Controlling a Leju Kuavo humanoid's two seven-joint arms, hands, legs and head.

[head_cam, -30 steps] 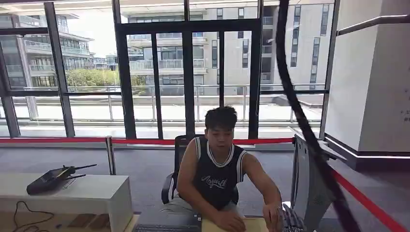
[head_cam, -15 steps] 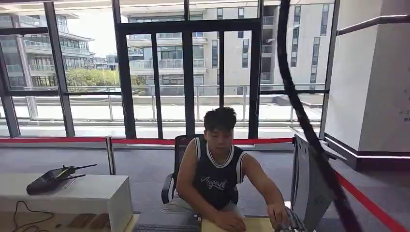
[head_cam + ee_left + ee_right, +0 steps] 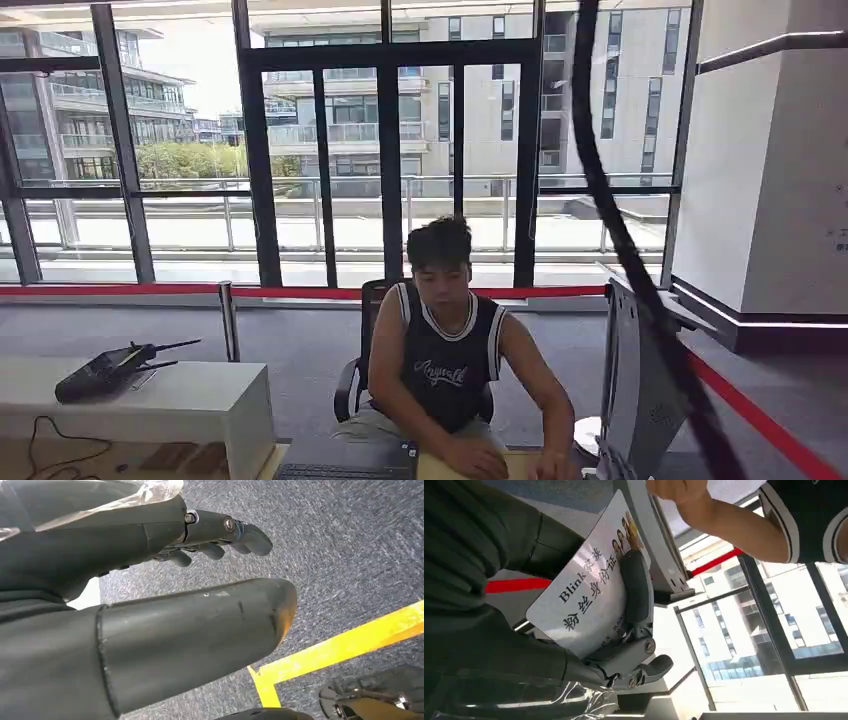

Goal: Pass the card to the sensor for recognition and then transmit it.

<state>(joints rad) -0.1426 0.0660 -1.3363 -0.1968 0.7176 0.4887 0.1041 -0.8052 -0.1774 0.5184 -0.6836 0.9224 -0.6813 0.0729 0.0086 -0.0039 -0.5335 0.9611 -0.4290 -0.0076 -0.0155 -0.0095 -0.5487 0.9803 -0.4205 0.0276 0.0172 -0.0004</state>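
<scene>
Right hand point(image 3: 589, 630) pinching the card point(image 3: 589, 597), a dark finger laid across its printed face and the thumb behind; card white, with dark Chinese characters, the word "Blink" and small portraits near one corner. Just beyond the card, a grey upright panel point(image 3: 654, 545), and above it a person's forearm point(image 3: 724, 522) reaching in, apart from the card.

Left hand point(image 3: 200, 575) holding nothing, thick thumb and darker fingers point(image 3: 220, 535) spread apart, hanging over grey carpet point(image 3: 350, 540) crossed by a yellow floor line point(image 3: 345, 647).

From the head view: a person point(image 3: 440, 350) in a dark sleeveless jersey seated on a black chair point(image 3: 350, 385), both hands down at a light wooden desk point(image 3: 430, 468) at the bottom edge, a dark keyboard point(image 3: 340, 471) to one side. Grey panel point(image 3: 640, 390) standing at the desk's right end. Off to the left, a white desk point(image 3: 190, 405) carrying a black device with antennas point(image 3: 110, 368); a black cable point(image 3: 50, 445) looped below it. Red barrier tape point(image 3: 150, 291) stretched across the room on a silver post point(image 3: 230, 320). Behind, floor-to-ceiling glass with dark frames point(image 3: 390, 150), a terrace railing and pale buildings outside. White wall point(image 3: 770, 180) at right. Thick black cable point(image 3: 620, 230) slanting across the foreground.
</scene>
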